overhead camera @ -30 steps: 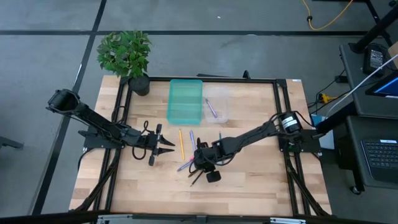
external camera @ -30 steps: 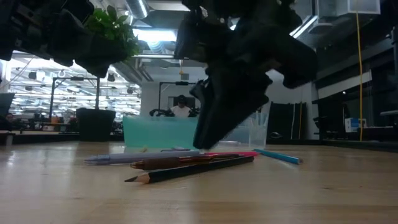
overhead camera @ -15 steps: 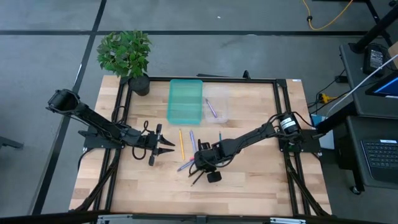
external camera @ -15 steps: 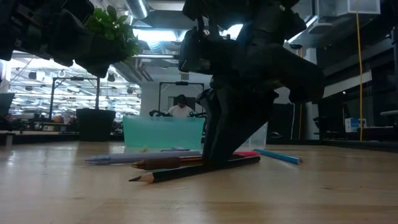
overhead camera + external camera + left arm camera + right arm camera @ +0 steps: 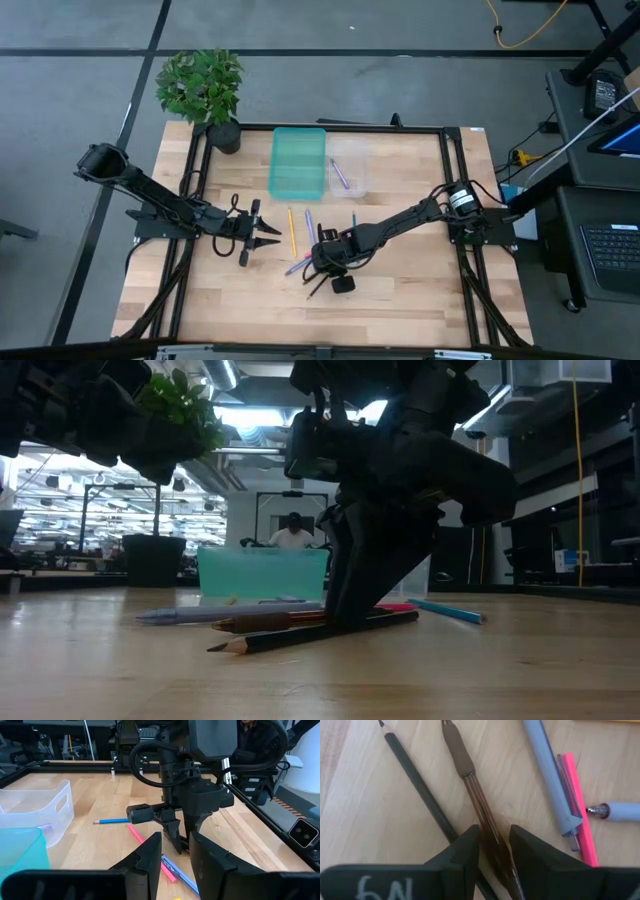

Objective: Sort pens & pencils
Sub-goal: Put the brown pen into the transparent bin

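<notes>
We have 4 views. 1 looks straight down on the whole table (image 5: 400, 300); 1 sits at table-top height, facing the room. Each wrist camera looks past its own fingers, the right very close. All 4 share the pens & pencils (image 5: 475, 815).

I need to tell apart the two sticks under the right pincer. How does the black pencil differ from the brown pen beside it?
The thin black pencil is matt, slim and sharpened to a point; the translucent brown pen is thicker, with a rubbery grip section. The brown pen runs between the right pincer's fingers; the black pencil passes outside them. Both lie flat on the wooden table, nearly side by side.
</notes>
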Tool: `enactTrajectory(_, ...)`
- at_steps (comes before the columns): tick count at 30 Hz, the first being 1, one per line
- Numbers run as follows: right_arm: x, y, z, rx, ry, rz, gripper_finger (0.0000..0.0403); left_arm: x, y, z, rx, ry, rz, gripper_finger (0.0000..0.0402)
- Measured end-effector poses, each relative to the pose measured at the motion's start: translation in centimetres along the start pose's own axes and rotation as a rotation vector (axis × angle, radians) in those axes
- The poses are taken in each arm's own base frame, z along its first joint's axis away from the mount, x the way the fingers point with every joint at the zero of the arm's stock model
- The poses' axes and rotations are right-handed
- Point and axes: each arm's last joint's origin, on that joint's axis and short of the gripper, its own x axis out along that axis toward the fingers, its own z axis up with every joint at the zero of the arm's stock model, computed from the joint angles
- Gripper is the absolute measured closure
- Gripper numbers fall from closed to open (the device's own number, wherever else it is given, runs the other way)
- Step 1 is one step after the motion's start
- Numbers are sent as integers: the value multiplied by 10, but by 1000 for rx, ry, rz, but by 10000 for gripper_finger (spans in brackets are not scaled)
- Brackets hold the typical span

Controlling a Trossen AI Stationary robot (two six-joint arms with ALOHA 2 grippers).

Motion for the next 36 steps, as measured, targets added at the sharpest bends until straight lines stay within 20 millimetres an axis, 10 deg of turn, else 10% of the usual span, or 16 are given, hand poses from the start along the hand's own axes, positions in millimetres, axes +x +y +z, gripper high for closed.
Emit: enactTrajectory(36,-8,-1,10,51,-102,6,372,0,0,0,1,0,1,308)
